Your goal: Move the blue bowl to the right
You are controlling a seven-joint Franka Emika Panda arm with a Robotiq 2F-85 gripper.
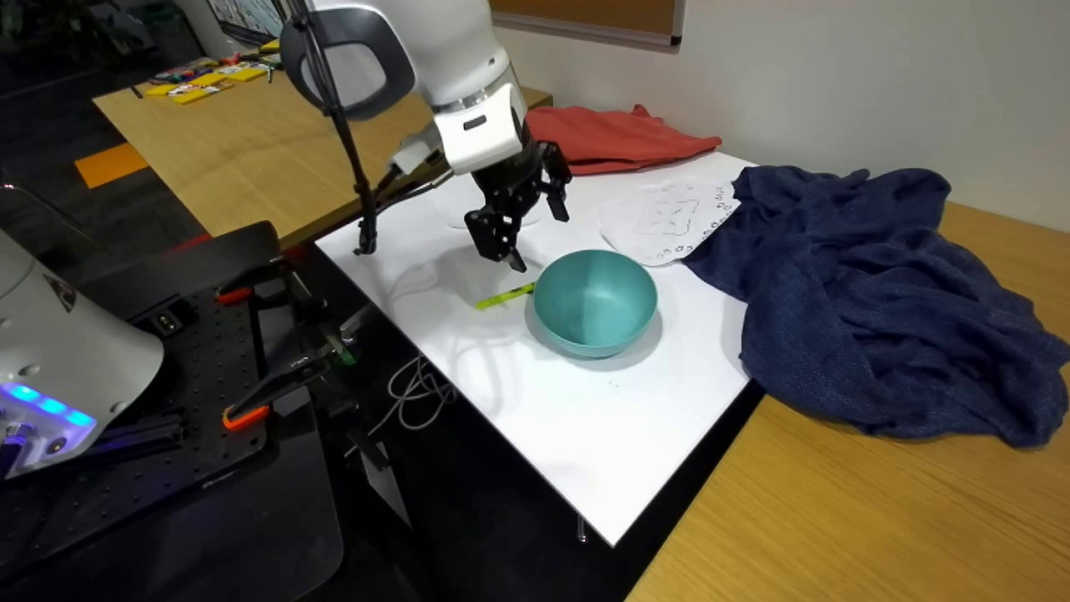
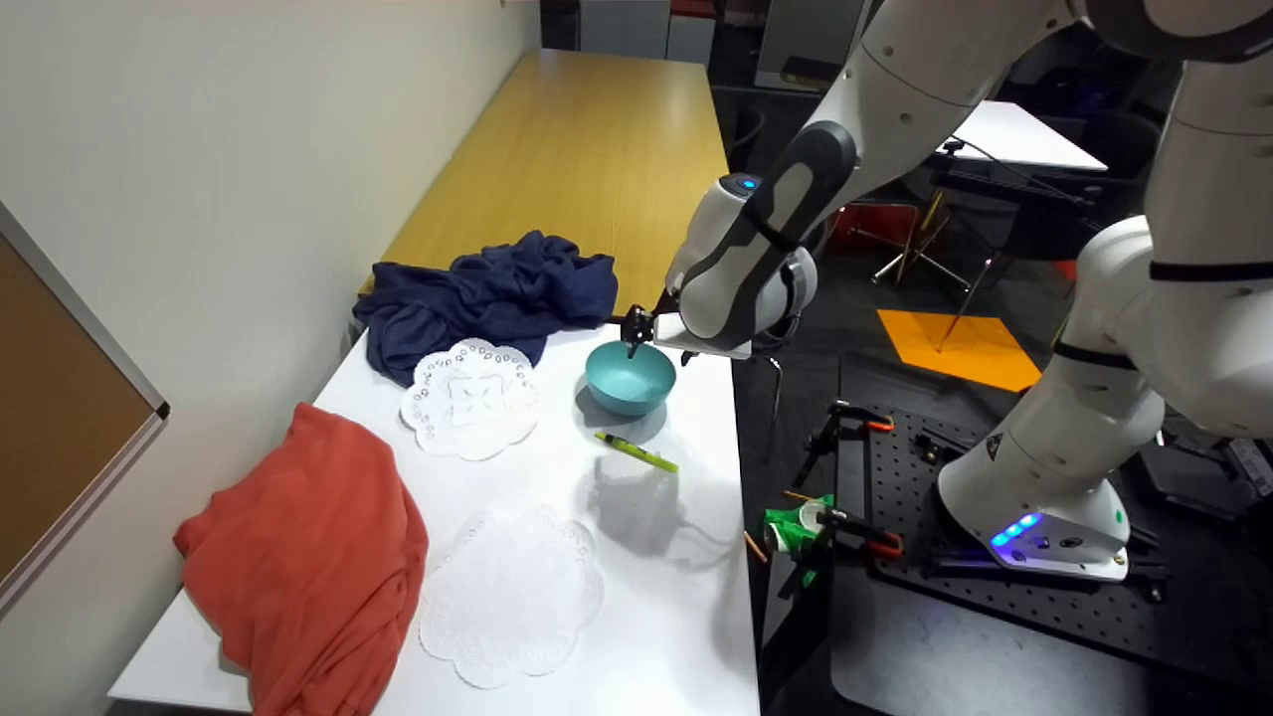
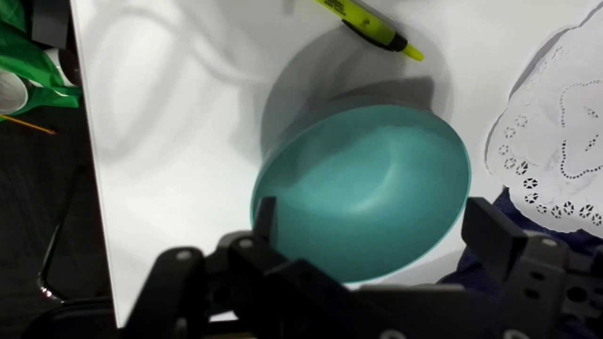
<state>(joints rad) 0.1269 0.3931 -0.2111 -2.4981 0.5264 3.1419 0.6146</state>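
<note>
Far to the left of the gripper (image 1: 540, 241), in an exterior view, a brown pinboard (image 2: 60, 418) is fixed to the wall (image 2: 249, 149). Next comes a red cloth (image 2: 308, 567), rumpled over a corner of the white table (image 2: 686, 636), left of the gripper and lower in that view. On its left too, lacy and white, lie a far doily (image 2: 467, 398), slightly below the gripper's level, and a near doily (image 2: 512, 597), well below it. Touching the far doily, a navy cloth (image 2: 497, 288) is bunched up to the left of the gripper, and a wooden table (image 2: 587, 129) stretches away beyond both.

Close to the gripper, below it and a touch to its left, the teal bowl (image 2: 632, 383) stands upright on the white table. A yellow-green highlighter (image 2: 636, 451) lies lower than the gripper in that view, near the bowl but apart from it.

As for the gripper, it hangs above the table with its fingers (image 3: 492, 233) spread wide; in the wrist view the bowl shows between them, while an exterior view leaves a gap between fingertips and rim.

To its right, the arm (image 2: 925, 75) slants upward; lower on that side come two clamps (image 2: 860, 527) with orange tips and, well apart from the gripper, the arm's base (image 2: 1034, 507), with small blue lights.
</note>
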